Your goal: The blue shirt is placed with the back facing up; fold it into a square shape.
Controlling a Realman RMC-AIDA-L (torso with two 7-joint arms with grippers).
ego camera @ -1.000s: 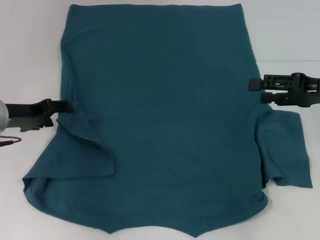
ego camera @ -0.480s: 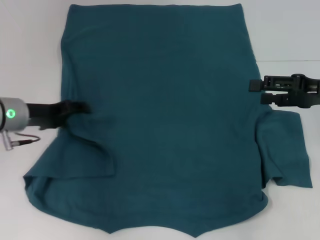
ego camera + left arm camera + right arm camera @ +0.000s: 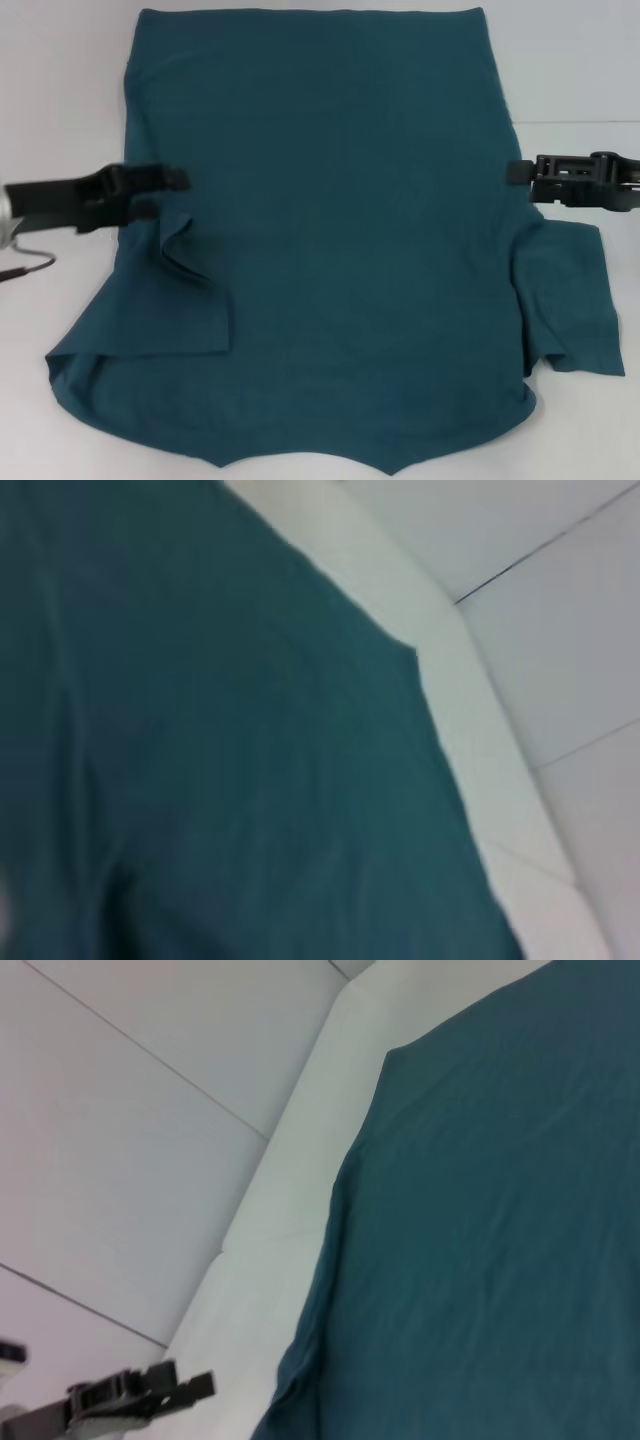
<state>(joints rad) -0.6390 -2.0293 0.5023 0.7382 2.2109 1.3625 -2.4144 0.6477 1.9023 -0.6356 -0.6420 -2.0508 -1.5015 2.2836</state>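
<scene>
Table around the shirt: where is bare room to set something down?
Bare table lies left of the shirt, above the left tool, and at the far right, above the right tool. Near the sleeves it is crowded.

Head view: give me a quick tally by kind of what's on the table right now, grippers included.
Blue shirt: 1
Grippers: 2, the left gripper over the shirt's left edge and the right gripper at its right edge
Total: 3
</scene>
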